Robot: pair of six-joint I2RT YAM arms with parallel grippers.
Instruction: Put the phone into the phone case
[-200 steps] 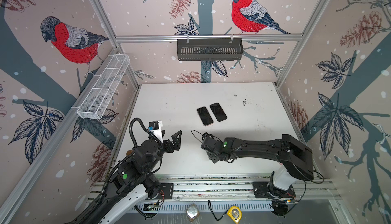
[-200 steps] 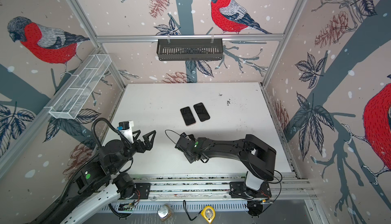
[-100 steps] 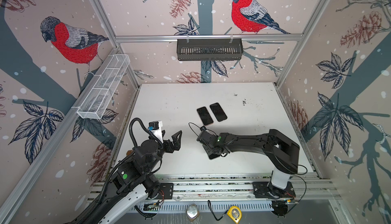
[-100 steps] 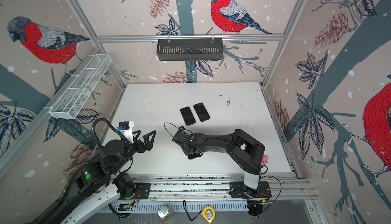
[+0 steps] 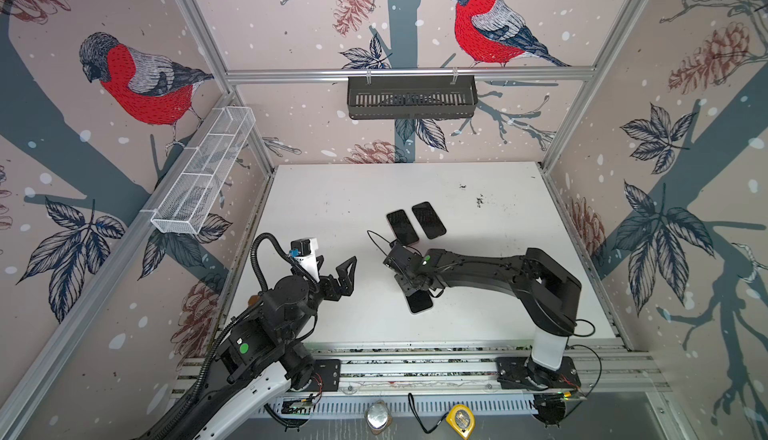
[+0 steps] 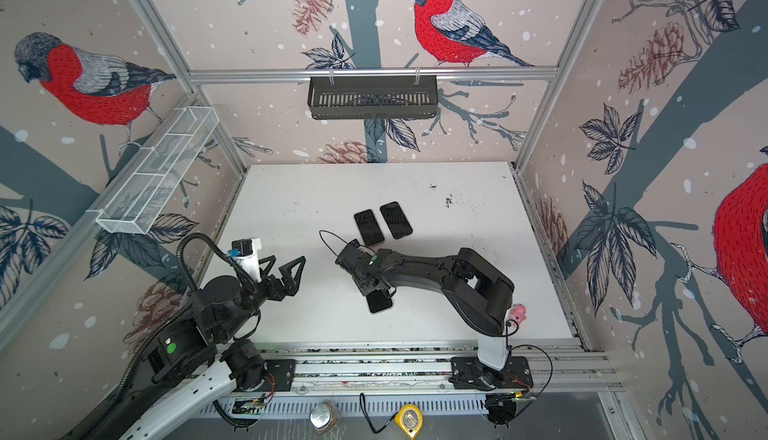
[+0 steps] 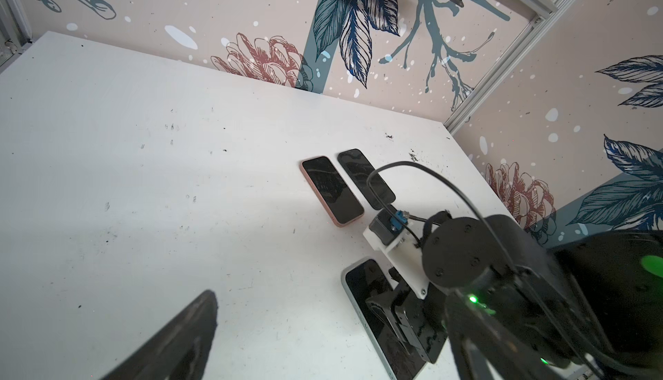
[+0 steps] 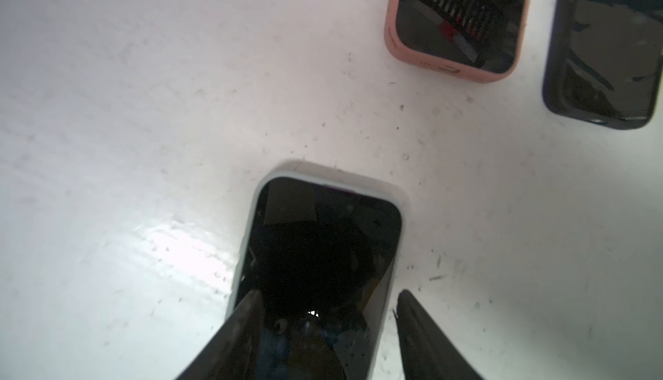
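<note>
Phone (image 8: 323, 252): face up in pale phone case (image 8: 305, 173), flat on worktop (image 5: 332, 193), near centre front. Right wrist view shows the case rim and the right end effector (image 8: 328, 294) with fingers apart astride the phone, one clear of its edge; top views show only the phone's near end under it. Right arm: stretched low toward the middle. Left end effector (image 6: 282, 269): raised, spread wide, empty. Pink-cased phone (image 7: 332, 190) and dark-cased phone (image 8: 606, 44): side by side beyond.
</note>
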